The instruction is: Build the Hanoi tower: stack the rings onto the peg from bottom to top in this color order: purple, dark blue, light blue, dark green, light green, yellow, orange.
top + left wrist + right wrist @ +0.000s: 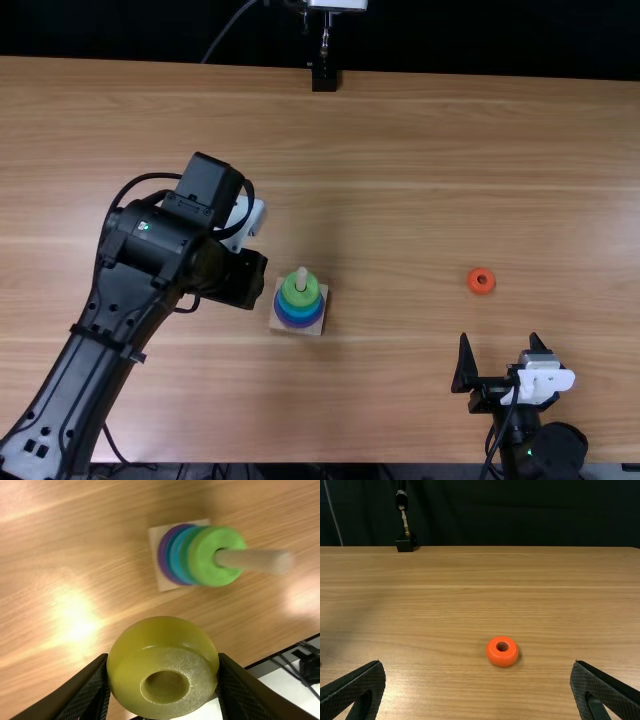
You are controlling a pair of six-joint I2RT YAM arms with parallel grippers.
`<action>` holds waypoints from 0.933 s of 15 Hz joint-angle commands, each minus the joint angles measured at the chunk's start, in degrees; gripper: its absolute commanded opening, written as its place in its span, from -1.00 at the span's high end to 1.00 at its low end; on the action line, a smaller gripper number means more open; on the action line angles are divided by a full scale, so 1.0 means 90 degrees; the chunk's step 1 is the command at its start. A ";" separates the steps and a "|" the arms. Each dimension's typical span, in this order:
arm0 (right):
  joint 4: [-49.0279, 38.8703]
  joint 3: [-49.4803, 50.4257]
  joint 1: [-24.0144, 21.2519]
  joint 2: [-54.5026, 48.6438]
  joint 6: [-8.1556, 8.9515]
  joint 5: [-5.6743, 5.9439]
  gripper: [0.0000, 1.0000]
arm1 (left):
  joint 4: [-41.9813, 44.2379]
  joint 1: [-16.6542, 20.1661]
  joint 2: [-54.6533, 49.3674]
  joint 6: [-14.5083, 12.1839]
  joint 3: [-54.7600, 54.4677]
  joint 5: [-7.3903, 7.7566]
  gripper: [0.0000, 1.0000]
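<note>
My left gripper (240, 279) is just left of the wooden base (281, 322) with its peg (301, 277). In the left wrist view, the left gripper (163, 666) is shut on the yellow ring (167, 636), its hole facing the camera. Around the peg (255, 560) sit a purple ring (164, 555), a dark blue ring, a light blue ring (176, 555), a dark green ring and, outermost, the light green ring (204, 555). An orange ring (481, 281) lies flat on the table, beyond my open right gripper (500, 343). Between the spread fingers of the right gripper (477, 665) is nothing; the orange ring (502, 651) lies ahead.
A black stand foot (325, 78) is at the table's far edge, with a cable behind it. The wooden table (400, 180) stretches between the ring stack and the orange ring. The left arm covers the table's left near part.
</note>
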State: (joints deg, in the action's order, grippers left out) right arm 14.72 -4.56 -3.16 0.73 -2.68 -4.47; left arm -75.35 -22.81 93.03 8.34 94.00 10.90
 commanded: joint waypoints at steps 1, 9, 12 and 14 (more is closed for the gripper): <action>0.0481 0.0389 -0.0059 -0.0081 -0.0019 -0.0066 -1.00 | 0.0005 -0.0132 0.0239 0.0234 0.0435 0.0067 1.00; 0.0481 0.0389 -0.0059 -0.0081 -0.0019 -0.0066 -1.00 | -0.0018 -0.0952 0.1245 0.0609 0.1704 0.0067 1.00; 0.0469 0.0389 -0.0049 -0.0081 -0.0019 -0.0066 -1.00 | 0.0017 -0.1011 0.1313 0.0773 0.1734 0.0067 1.00; 0.0481 0.0389 -0.0059 -0.0081 -0.0019 -0.0066 -1.00 | -0.0006 -0.1011 0.1313 0.0773 0.1714 0.0067 1.00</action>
State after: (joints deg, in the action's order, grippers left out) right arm 14.76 -4.56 -3.16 0.73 -2.68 -4.45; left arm -75.33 -31.51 103.72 14.46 107.63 10.92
